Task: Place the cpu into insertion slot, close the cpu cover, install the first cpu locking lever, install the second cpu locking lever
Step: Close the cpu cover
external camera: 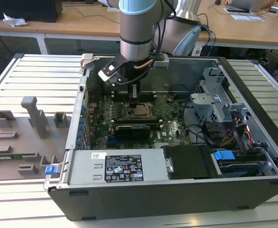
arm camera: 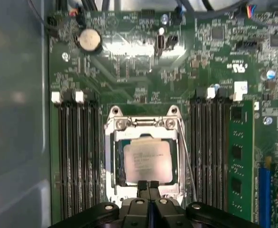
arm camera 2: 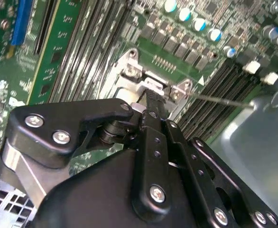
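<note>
**Pinched fingertips working at the socket edge, cpu already seated**

The gripper (arm camera: 148, 186) is hanging low over the board with its two fingers drawn together, no gap showing between them and nothing clamped there. In the second wrist view the gripper (arm camera 2: 151, 97) tip appears to be touching the near edge of the socket's metal frame. In the exterior view it (external camera: 134, 92) is reaching straight down into the open computer case (external camera: 253, 76).

Just beyond the tip, the cpu (arm camera: 147, 160) is lying flat in the insertion slot (arm camera: 118, 142), pale top facing up. The cpu cover (arm camera: 109, 166) looks to be lying down around it. A thin locking lever (arm camera: 186, 159) is running slanted along one side of the socket, and in the second wrist view the locking lever (arm camera 2: 219, 99) is sticking out free over the memory slots (arm camera 2: 224, 80), so it seems unlatched.

Risks, as I judge them:
- The narrow tip is bearing on a thin metal edge. A small sideways drift could make it slide onto the chip's top or the motherboard (arm camera: 129, 71).
- If the cover is sitting slightly proud, pushing there could tilt it and load the contacts unevenly.
- The springy lever could slip past the fingers and snap back against nearby parts.
</note>
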Controlling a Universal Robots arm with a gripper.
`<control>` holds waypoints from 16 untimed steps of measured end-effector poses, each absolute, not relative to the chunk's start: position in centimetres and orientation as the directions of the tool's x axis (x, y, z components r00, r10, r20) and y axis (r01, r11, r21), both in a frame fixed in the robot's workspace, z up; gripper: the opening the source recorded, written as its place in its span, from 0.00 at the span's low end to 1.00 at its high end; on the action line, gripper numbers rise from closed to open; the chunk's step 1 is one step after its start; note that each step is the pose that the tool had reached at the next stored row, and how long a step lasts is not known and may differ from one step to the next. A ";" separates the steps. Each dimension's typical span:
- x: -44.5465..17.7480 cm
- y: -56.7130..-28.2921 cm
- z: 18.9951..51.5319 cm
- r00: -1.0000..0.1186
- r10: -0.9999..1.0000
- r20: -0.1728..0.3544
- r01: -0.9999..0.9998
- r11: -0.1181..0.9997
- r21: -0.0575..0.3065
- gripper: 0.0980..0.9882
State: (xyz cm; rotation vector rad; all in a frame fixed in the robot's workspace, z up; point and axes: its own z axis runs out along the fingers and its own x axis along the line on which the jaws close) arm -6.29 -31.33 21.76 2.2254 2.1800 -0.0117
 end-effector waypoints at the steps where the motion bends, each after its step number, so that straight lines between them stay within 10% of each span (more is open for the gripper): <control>1: -6.6 -31.3 21.6 0.021 0.999 -0.024 1.000 -0.021 0.014 0.01; 16: -4.9 -31.3 20.9 0.015 1.000 -0.024 1.000 -0.014 0.013 0.01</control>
